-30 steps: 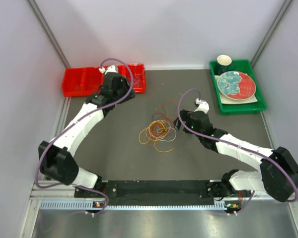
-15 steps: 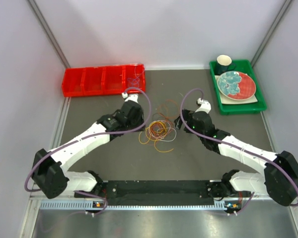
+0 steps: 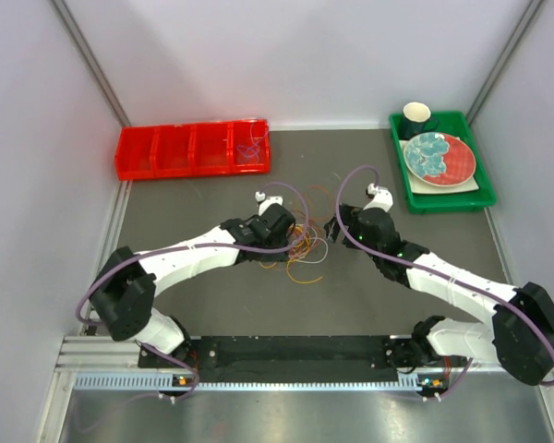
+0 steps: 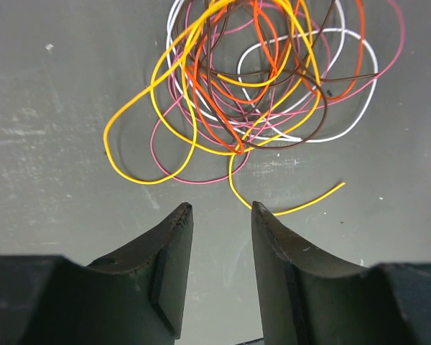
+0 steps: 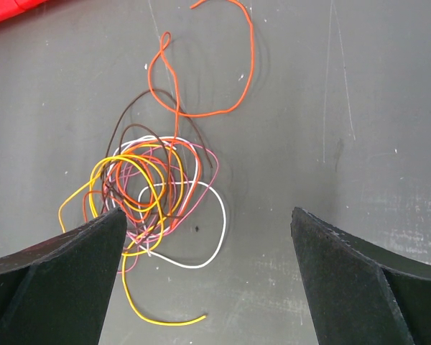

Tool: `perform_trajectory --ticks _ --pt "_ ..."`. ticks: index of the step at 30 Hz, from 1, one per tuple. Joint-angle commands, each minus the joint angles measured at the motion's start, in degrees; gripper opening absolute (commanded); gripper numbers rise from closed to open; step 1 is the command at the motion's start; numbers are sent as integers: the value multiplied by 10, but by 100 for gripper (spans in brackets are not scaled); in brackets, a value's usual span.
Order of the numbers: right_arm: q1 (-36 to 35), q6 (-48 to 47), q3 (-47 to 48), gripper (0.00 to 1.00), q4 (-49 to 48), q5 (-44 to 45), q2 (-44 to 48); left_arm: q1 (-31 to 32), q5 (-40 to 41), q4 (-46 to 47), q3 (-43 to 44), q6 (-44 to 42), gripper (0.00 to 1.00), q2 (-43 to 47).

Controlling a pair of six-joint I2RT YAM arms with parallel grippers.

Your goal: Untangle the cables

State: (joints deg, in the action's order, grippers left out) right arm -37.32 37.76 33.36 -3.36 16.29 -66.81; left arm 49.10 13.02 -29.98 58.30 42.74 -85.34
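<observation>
The cables (image 3: 302, 244) lie in a tangled pile of yellow, orange, pink, brown and white loops on the dark table. In the left wrist view the tangle (image 4: 258, 79) lies just ahead of my left gripper (image 4: 219, 208), which is open with a narrow gap and empty; a yellow end (image 4: 302, 205) trails near its right finger. My left gripper (image 3: 294, 233) is at the pile's left edge. My right gripper (image 5: 207, 214) is wide open and empty above the pile's right side (image 5: 151, 194). An orange wire (image 5: 223, 72) stretches away from the pile. My right gripper (image 3: 331, 230) is beside the pile.
A red divided bin (image 3: 192, 148) stands at the back left, with thin wire in its right compartment (image 3: 251, 148). A green tray (image 3: 480, 194) at the back right holds a plate (image 3: 439, 155) and a cup (image 3: 416, 115). Walls close in the table.
My left arm has swung from the red bin down and right to the cable pile. My right arm has hardly moved. The pile looks unchanged.
</observation>
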Motion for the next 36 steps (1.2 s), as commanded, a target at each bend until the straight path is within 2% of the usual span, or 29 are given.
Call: perform_trajectory --ticks 1,13,25,36 --pt "-1 7 -3 95 -9 4 16 6 17 35 27 19 43 -20" --pt "-1 6 -1 95 -7 3 11 10 53 44 52 24 43 -75" --pt "-1 6 2 96 -7 2 7 10 107 24 89 36 36 -127" --pt "-1 4 6 95 -7 0 2 10 126 26 89 35 29 -142"
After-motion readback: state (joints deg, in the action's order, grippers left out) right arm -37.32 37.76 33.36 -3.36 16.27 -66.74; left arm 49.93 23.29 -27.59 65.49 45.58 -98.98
